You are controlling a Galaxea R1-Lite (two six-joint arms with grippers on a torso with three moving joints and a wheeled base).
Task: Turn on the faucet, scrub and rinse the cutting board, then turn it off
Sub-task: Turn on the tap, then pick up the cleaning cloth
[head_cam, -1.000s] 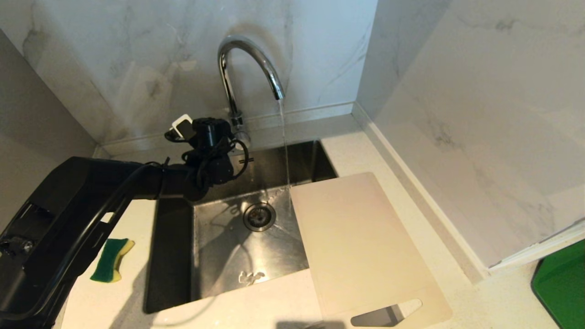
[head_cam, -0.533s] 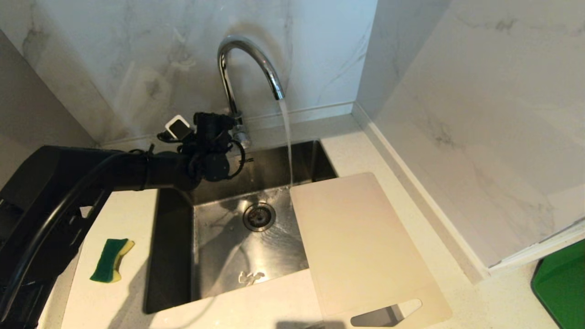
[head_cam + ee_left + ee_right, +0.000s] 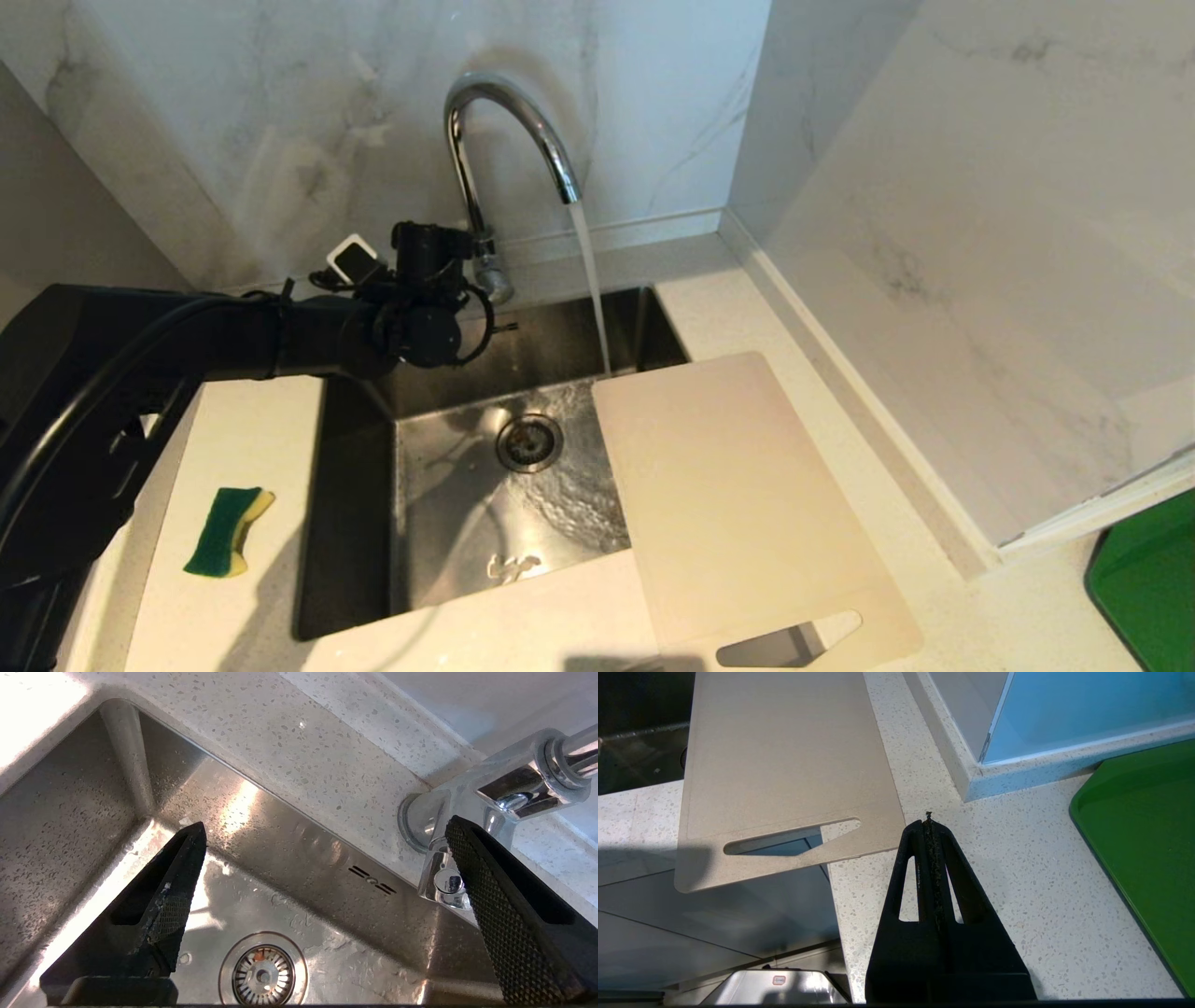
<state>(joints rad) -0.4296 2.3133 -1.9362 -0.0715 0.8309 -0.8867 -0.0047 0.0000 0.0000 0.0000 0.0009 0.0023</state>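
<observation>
The chrome gooseneck faucet (image 3: 504, 121) stands behind the sink, and a full stream of water (image 3: 590, 280) falls from its spout just beside the board's far edge. My left gripper (image 3: 325, 826) is open at the faucet's base (image 3: 514, 788), with one finger (image 3: 495, 896) right beside the small side lever (image 3: 444, 882) and nothing between the jaws. The beige cutting board (image 3: 738, 504) lies across the sink's right rim and the counter, slot end nearest me. My right gripper (image 3: 928, 823) is shut and empty above the counter next to the board's slot end (image 3: 784, 765).
The steel sink (image 3: 448, 523) has a wet floor around its drain (image 3: 529, 442). A green-and-yellow sponge (image 3: 224, 530) lies on the counter left of the sink. A green tray (image 3: 1148, 579) sits at the far right. Marble walls close in behind and on the right.
The water has grown from a thin trickle to a full stream. My left wrist has rolled and shifted slightly at the faucet's base. The board has not moved.
</observation>
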